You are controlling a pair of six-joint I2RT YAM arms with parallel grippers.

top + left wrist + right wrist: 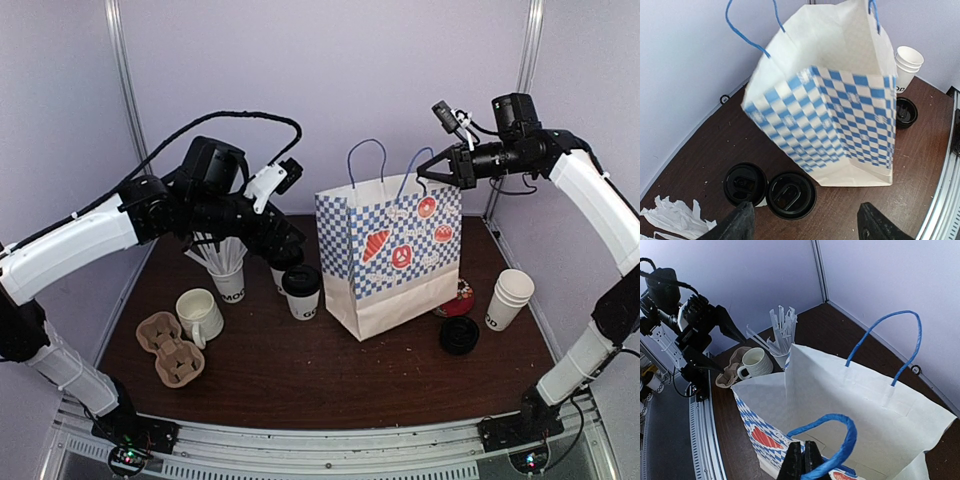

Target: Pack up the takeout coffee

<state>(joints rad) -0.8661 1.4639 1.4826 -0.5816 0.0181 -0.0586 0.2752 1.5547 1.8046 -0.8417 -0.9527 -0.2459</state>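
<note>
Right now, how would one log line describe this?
left tool: open over lidded cups | right tool: shut on bag top | cups packed: none seen

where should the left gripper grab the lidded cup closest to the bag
Probably the paper wall of the front lidded cup, just under its black lid, with the left gripper coming from the near, open side. The cup stands upright, with the bag on one side and the second lidded cup close beside it.

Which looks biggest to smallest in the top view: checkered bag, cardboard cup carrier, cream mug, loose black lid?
checkered bag
cardboard cup carrier
cream mug
loose black lid
Mug looks clearly bigger than lid.
</note>
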